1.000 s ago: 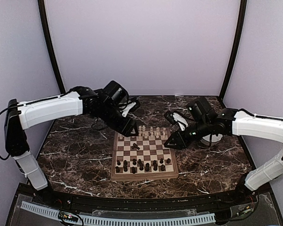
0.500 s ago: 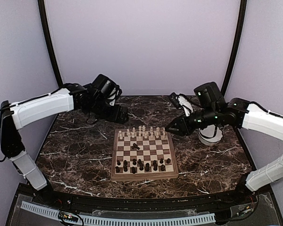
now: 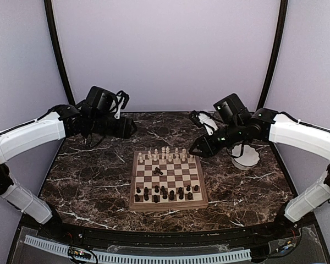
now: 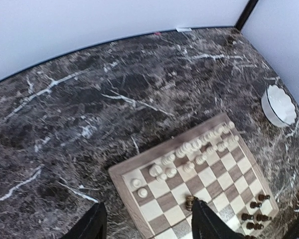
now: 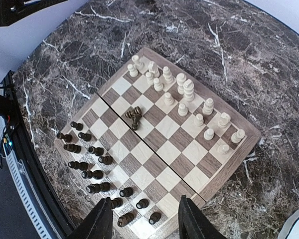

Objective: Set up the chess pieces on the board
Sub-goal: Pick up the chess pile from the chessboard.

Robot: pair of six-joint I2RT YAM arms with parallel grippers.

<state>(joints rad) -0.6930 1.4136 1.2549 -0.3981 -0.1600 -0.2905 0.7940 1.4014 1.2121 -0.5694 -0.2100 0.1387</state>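
Marble bench (image 3: 88,181) carried the board (image 3: 168,207) at its middle, with cream pieces (image 3: 166,153) along the far rows and dark pieces (image 3: 164,192) along the near ones. A small dark cluster (image 5: 134,115) lay mid-board, apparently toppled. The left fingers (image 3: 131,128) and right fingers (image 3: 193,152) were each partly open and held nothing. The sensible move looked to be a straight descent over one stray, pinching it alone, clear of its neighbours.
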